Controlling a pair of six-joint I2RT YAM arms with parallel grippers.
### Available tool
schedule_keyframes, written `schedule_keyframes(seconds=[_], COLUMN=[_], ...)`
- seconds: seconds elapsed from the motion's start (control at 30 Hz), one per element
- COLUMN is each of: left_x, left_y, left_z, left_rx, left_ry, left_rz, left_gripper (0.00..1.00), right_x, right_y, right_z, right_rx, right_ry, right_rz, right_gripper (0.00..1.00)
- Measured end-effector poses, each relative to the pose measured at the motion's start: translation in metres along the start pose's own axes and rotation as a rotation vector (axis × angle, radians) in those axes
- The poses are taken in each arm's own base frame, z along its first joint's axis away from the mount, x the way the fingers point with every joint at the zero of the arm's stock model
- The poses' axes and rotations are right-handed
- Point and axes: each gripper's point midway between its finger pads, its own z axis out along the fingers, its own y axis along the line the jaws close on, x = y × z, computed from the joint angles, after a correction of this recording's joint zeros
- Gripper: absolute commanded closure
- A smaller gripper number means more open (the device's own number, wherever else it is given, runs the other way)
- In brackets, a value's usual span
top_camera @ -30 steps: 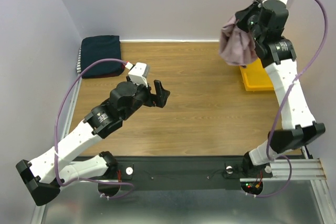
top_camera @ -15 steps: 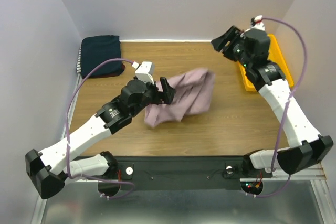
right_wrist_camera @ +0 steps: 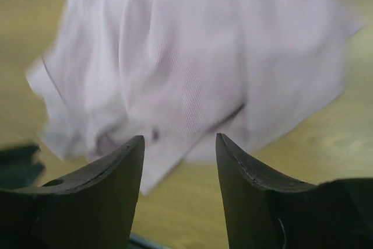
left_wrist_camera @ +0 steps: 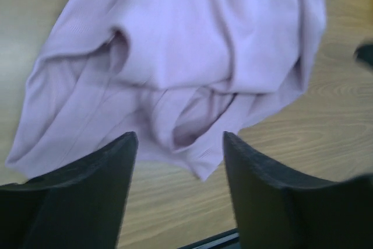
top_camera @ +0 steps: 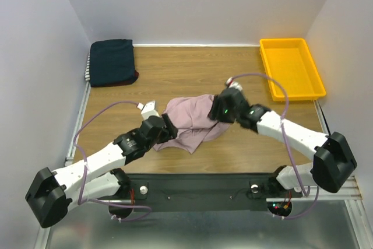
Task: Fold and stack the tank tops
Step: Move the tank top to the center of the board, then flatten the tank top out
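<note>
Table of brown wood-grain board (top_camera: 192,74) carries all items noted.

Nearest, at roughly 7 o'clock from the table's middle, the left gripper (left_wrist_camera: 179,139) is low over the boards. Its two black fingers (left_wrist_camera: 111,173) stand well apart with nothing clamped between them. The hem of the pale dusty-pink cloth tank top (top_camera: 189,122) lies just past the tips, on the wood.

The pink top sits at the centre of the table as an unfolded, rumpled heap, creased and partly doubled over itself. The left gripper is at its 8 o'clock edge.

The right gripper (right_wrist_camera: 179,138) is at the heap's 2 o'clock edge, pointing back towards it. Its jaws are also spread and hold nothing; the pink cloth shows beyond the gap. That wrist view is blurred, so contact between fingertips and cloth cannot be determined.

Further back, in the 10 o'clock corner against the left wall, rests the folded stack of tank tops (top_camera: 112,61). It is dark navy on top, with a striped edge showing on its left side and a red edge at its near right corner. It is well apart from the pink top.

At 2 o'clock, along the right side, lies the yellow plastic tray (top_camera: 265,62), rectangular and raised-rimmed, clear of both grippers.
</note>
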Motion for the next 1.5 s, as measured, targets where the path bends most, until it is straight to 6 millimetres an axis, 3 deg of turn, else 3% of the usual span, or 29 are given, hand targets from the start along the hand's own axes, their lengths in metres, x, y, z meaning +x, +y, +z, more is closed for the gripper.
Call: schedule_keyframes(seconds=[0.13,0.27,0.37,0.47,0.57,0.83,1.0,1.07,1.13,1.17,1.23,1.33,1.43,1.5], left_x=[0.031,0.045,0.043,0.045,0.043,0.025,0.027,0.031,0.031,0.031,0.031,0.033,0.024,0.002], left_y=[0.038,0.063,0.074,0.086,0.092,0.106,0.118,0.120,0.118,0.117,0.114,0.109,0.099,0.080], left_z=[-0.003,-0.009,-0.010,-0.011,-0.011,-0.002,0.005,0.008,0.011,0.013,0.016,0.018,0.018,0.015], left_rx=[-0.079,-0.156,-0.216,-0.284,-0.317,-0.365,-0.415,-0.432,-0.440,-0.440,-0.435,-0.411,-0.384,-0.330], left_ry=[0.042,0.042,0.013,-0.010,-0.034,-0.103,-0.087,-0.064,-0.048,-0.039,-0.028,-0.010,-0.008,-0.036], left_rz=[-0.120,-0.237,-0.313,-0.379,-0.428,-0.503,-0.475,-0.450,-0.428,-0.417,-0.403,-0.376,-0.341,-0.317], left_gripper=[0.37,0.25,0.22,0.21,0.22,0.27,0.37,0.48,0.60,0.73,1.00,1.00,1.00,1.00], right_x=[0.097,0.131,0.134,0.137,0.142,0.166,0.170,0.168,0.167,0.166,0.164,0.160,0.151,0.139], right_y=[0.026,0.042,0.061,0.086,0.097,0.104,0.104,0.105,0.105,0.105,0.105,0.103,0.103,0.106], right_z=[-0.012,-0.025,-0.029,-0.020,-0.005,0.034,0.042,0.042,0.043,0.044,0.044,0.045,0.043,0.038], right_rx=[-0.044,-0.071,-0.093,-0.113,-0.117,-0.096,-0.091,-0.089,-0.086,-0.083,-0.078,-0.060,-0.046,-0.046], right_ry=[0.134,0.144,0.119,0.105,0.110,0.160,0.167,0.160,0.152,0.146,0.140,0.116,0.083,0.046], right_rz=[-0.163,-0.248,-0.294,-0.347,-0.403,-0.525,-0.546,-0.549,-0.552,-0.553,-0.555,-0.552,-0.549,-0.539], right_gripper=[0.43,0.43,0.42,0.42,0.42,0.40,0.39,0.40,0.45,0.55,0.64,0.85,1.00,0.99])
